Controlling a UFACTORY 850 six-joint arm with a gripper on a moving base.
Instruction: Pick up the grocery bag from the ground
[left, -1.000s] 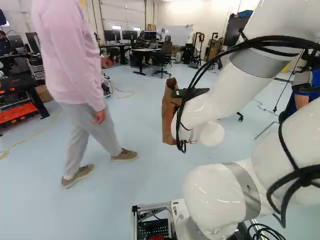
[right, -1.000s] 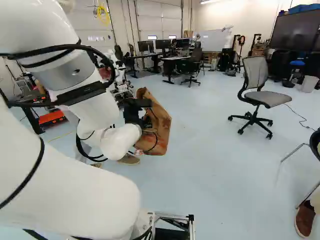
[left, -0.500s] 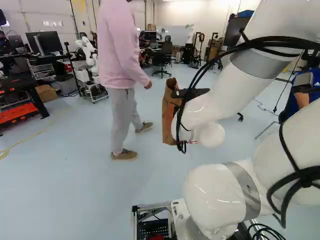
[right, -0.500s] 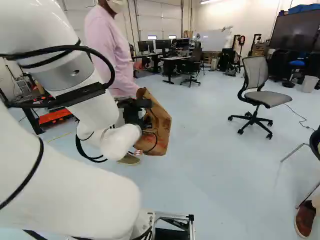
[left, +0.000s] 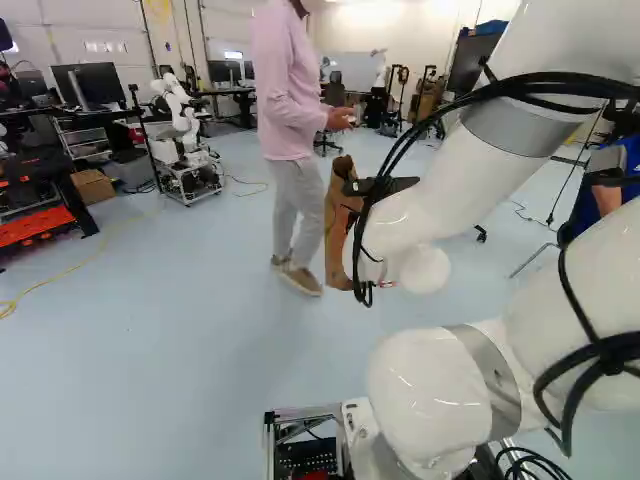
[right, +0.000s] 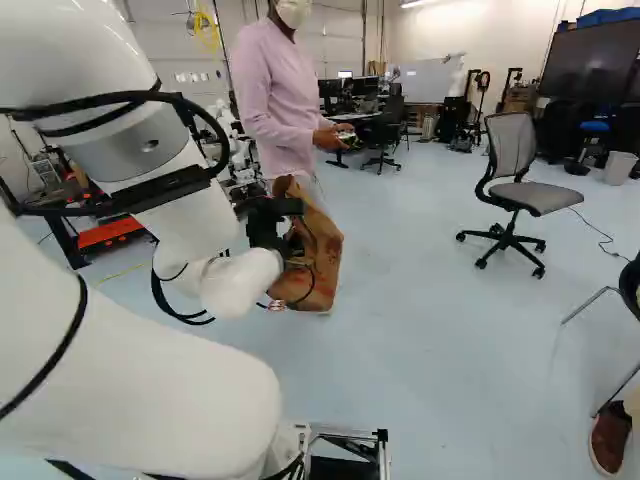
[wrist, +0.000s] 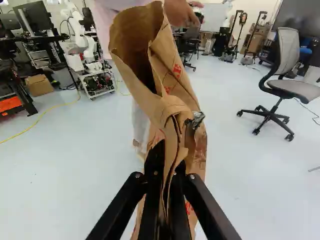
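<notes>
The gripper (right: 285, 235) is at the end of my arm in the right base view, at the near side of the brown paper grocery bag (right: 318, 250). In the wrist view the gripper (wrist: 169, 175) is shut on a crumpled fold of the bag (wrist: 175, 85), pinching the paper from two sides. The bag's open mouth gapes ahead of the fingers, and its body hangs upright below. Part of the bag (left: 337, 225) shows beside the wrist in the left base view. Whether its bottom touches the floor I cannot tell.
A person (left: 292, 130) stands close behind the bag, holding a small object. A grey office chair (right: 515, 180) stands to the right. Another robot (left: 178, 120) is on a cart at the left, near a cardboard box (left: 92, 186). A yellow cable (left: 60, 272) lies on the floor.
The person has walked from the left up to the bag and raised their hands. My arm, the bag and the base have not visibly moved.
</notes>
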